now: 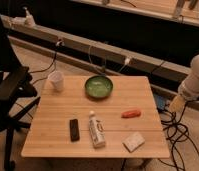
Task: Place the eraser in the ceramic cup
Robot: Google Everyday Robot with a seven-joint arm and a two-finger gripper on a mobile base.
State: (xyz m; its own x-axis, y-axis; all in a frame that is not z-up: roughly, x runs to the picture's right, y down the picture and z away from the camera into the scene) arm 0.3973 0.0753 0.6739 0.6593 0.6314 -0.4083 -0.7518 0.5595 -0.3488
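The pincer (176,103) hangs off the right edge of the worktop (141,93), tucked low under the white arm (195,75). Open or closed? Cannot tell from here. It carries nothing that shows, and it looks parked clear so the whole spread is in sight.

Now the eraser (74,129): flat on the wood at the front left, just beside the white tube (96,129), nothing touching it. That puts it well apart from the pincer, right across the worktop, with the carrot (131,113) and the pale block (134,141) between.

The cup (56,80) stands upright at the back left corner, near the green bowl (98,86), mouth up and ready to receive.
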